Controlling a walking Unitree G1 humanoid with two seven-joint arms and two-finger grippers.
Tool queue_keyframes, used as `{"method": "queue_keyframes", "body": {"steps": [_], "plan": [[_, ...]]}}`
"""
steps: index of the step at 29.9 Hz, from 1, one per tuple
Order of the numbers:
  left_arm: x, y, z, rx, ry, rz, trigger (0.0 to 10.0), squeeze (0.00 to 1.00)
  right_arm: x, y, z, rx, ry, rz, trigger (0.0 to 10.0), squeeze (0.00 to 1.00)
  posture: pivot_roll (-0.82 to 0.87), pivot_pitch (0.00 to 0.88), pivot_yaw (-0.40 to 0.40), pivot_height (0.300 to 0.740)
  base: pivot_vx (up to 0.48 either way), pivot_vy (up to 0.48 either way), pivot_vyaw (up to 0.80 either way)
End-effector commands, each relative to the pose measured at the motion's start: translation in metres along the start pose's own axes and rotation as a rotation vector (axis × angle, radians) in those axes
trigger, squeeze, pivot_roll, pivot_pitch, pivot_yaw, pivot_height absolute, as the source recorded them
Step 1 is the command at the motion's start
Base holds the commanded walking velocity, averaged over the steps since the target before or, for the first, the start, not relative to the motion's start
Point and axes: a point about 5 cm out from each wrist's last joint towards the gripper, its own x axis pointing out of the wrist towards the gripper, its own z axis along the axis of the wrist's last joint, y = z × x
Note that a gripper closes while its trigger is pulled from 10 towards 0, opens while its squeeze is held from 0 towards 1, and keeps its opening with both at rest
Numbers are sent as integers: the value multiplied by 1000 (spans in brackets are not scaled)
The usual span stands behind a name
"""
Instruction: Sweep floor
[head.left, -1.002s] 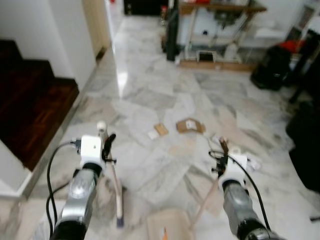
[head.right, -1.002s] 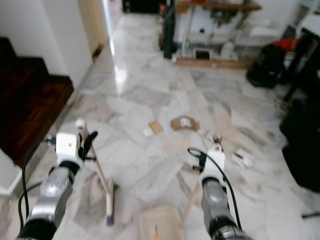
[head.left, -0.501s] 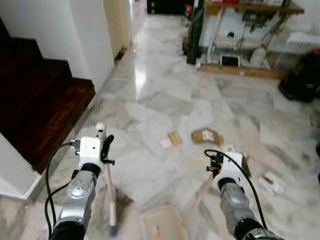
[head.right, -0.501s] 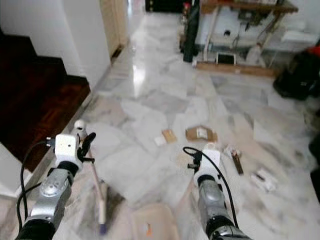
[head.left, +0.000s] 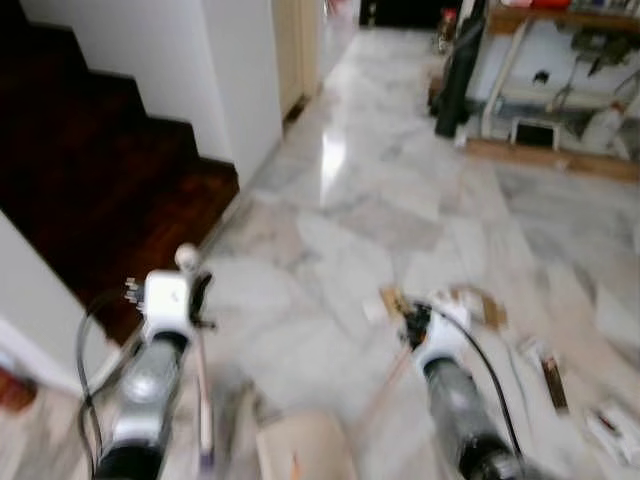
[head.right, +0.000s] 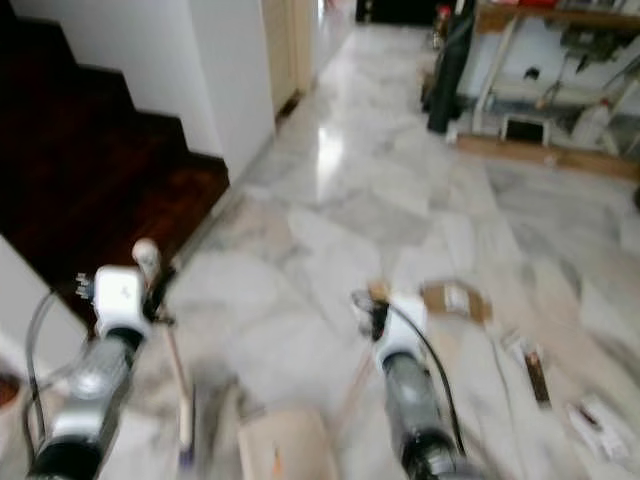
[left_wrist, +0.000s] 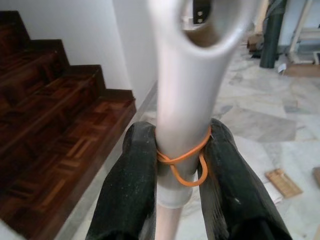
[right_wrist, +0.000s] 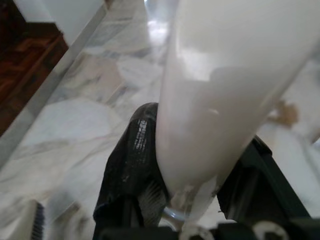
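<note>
The view has swung left toward the stairs (head.left: 90, 190); left gripper (left_wrist: 177, 165) clamps the broom handle (left_wrist: 182, 100), right gripper (right_wrist: 192, 170) grips the dustpan handle (right_wrist: 220, 95); cardboard scraps (head.right: 455, 300) wait ahead on the floor (head.left: 380, 200), unswept.

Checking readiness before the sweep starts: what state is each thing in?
Left end effector: shut on broom handle.
Right end effector: shut on dustpan handle.
Dustpan: low, near the floor.
Cardboard scraps: lying loose on marble floor, unswept.
</note>
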Motion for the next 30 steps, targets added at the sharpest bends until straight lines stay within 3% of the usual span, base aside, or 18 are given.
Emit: {"method": "queue_keyframes", "body": {"steps": [1, 30], "plan": [[3, 5, 9, -4, -43, 11, 10000, 0, 4, 9, 9, 4, -33, 28, 10000, 0, 97, 0, -17, 740, 386, 0, 0], [8, 6, 11, -6, -58, 26, 10000, 0, 6, 15, 15, 13, -53, 71, 10000, 0, 90, 0, -21, 740, 390, 0, 0]]}}
